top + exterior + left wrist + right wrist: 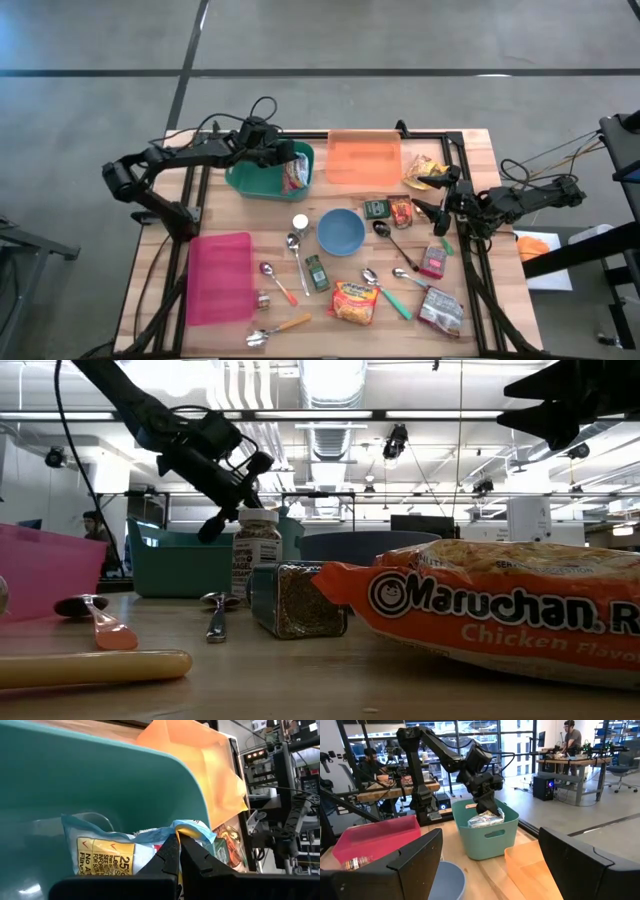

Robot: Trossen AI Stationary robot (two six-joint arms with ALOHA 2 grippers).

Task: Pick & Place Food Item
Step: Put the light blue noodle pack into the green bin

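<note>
The teal bin (262, 176) hides the lower part of the snack bag (296, 173) standing in it. In the low view, the ramen packet (500, 610) runs off the right edge, and the near table blurs. The left wrist view cuts the bag's printed label off at the bottom.

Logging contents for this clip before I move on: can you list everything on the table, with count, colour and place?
Bin: one, teal, far left.
Snack bag: one, pale blue, in the bin's right end.
Flat trays: pink near left; orange far centre.
Bowl: one, blue, centre.
Ramen pack: one, orange, near centre.
Spice jars: white-lidded left of bowl; green-labelled lying nearer.
Spoons: several, metal, handles orange, green or black, across the near half.
Small packets: about five, mixed colours, right side.
Left hand: shut on the snack bag, over the bin.
Right hand: open, waiting above the right edge.
</note>
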